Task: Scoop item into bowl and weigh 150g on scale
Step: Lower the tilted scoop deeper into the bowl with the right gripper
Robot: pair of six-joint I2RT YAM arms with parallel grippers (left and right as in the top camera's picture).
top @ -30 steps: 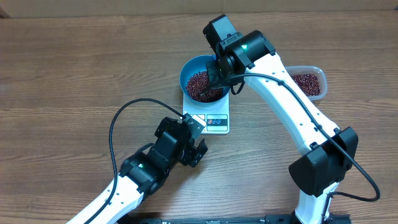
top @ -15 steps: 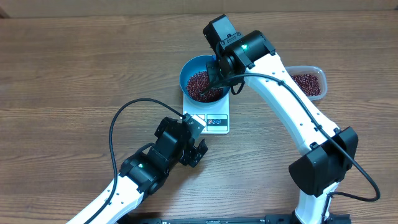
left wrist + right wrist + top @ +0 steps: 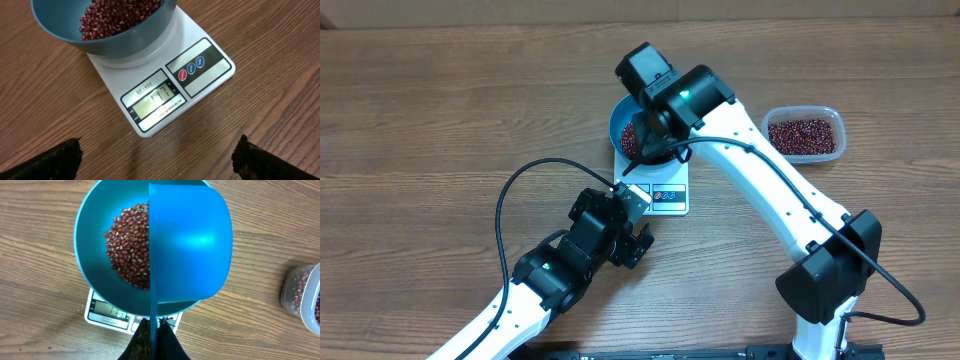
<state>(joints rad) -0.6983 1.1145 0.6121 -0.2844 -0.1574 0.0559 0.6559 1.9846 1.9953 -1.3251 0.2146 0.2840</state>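
Your right claw (image 3: 155, 332) is clamped on the thin handle of the blue scoop (image 3: 190, 245). It holds the scoop directly over the bowl (image 3: 87, 250), so anything tipped out lands inside and not on the table (image 3: 420, 100). From the right wrist you see only the scoop's smooth face, which covers the bowl's right half. You cannot tell whether any load is left in it.

The beans (image 3: 127, 245) lie in a loose heap on the bowl's floor. The bowl sits on the scale (image 3: 210, 75), set back on the platform so that the display (image 3: 152, 100) and buttons stay uncovered. More beans wait in the clear tub (image 3: 804, 133), well apart from the scale on your right arm's side.

Your left claw (image 3: 155, 160) hangs low just in front of the scale, jaws wide apart and empty. It seems parked there so its camera faces the display. The digits are lit, but too faint to read with confidence.
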